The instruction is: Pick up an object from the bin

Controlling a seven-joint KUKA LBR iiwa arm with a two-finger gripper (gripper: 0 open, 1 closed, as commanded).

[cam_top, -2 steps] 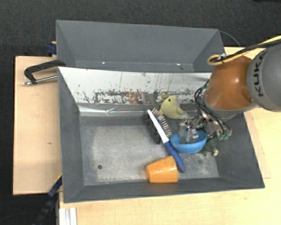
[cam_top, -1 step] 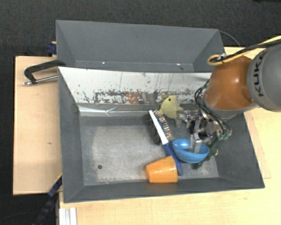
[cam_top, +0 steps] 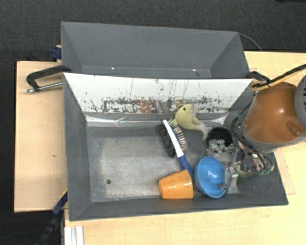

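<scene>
The gripper [cam_top: 228,163] sits just right of the round blue plastic bowl [cam_top: 210,176] (open or closed, can't tell), so grabbing off-centre might shove it away.

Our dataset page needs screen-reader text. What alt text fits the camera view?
The robot's gripper sits at the lower right of the grey metal bin, beside a blue bowl. Nearby lie an orange cup, a brush and a pale yellow toy.
</scene>
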